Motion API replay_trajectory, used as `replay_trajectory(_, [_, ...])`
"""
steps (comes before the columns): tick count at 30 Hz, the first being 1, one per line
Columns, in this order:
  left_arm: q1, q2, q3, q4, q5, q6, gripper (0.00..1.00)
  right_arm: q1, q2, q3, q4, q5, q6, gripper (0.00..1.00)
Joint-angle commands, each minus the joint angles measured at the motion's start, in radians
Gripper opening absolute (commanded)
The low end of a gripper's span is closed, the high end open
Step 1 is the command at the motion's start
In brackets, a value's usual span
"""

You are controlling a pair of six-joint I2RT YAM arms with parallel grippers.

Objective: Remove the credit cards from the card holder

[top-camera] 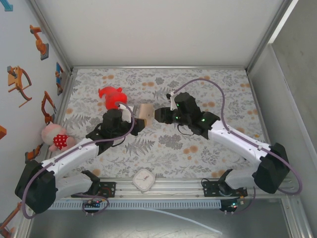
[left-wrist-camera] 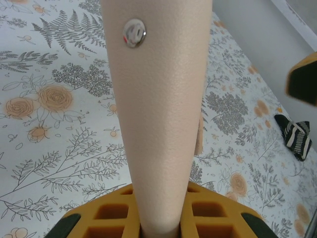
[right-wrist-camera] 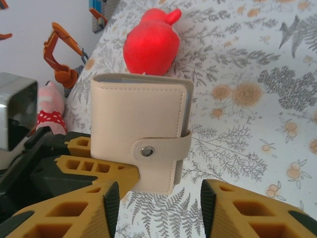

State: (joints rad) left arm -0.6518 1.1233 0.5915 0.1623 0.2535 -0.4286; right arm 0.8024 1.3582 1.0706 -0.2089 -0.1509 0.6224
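Note:
The card holder (right-wrist-camera: pixel 136 119) is a tan wallet, closed, with its snap tab (right-wrist-camera: pixel 148 150) fastened across the edge. My left gripper (top-camera: pixel 132 120) is shut on it and holds it above the floral table; up close the holder (left-wrist-camera: pixel 163 124) rises from between the yellow fingers (left-wrist-camera: pixel 111 218). My right gripper (right-wrist-camera: pixel 159 203) is open, just in front of the holder's lower edge, its ribbed pads (right-wrist-camera: pixel 111 201) apart and touching nothing. From above, the right gripper (top-camera: pixel 157 115) faces the holder (top-camera: pixel 144 112) from the right. The credit cards are hidden inside the closed holder.
A red toy (top-camera: pixel 111 96) stands just behind the left gripper. A pink plush (top-camera: pixel 55 137) lies by the left wall. A small white square object (top-camera: pixel 144 180) sits on the front rail. Enclosure walls bound the table on three sides.

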Motion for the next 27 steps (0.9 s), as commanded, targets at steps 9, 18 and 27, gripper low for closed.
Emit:
replay_trajectory(9, [0.004,0.022,0.014,0.103,0.033,-0.042,0.00,0.040,0.154,0.100,0.025,-0.025,-0.009,0.50])
replay_trajectory(18, [0.004,0.042,0.008,0.126,0.083,-0.051,0.00,0.039,0.190,0.137,0.001,0.023,-0.038,0.51])
replay_trajectory(27, [0.003,0.027,-0.001,0.134,0.115,-0.046,0.00,0.040,0.181,0.135,-0.004,0.100,-0.045,0.46])
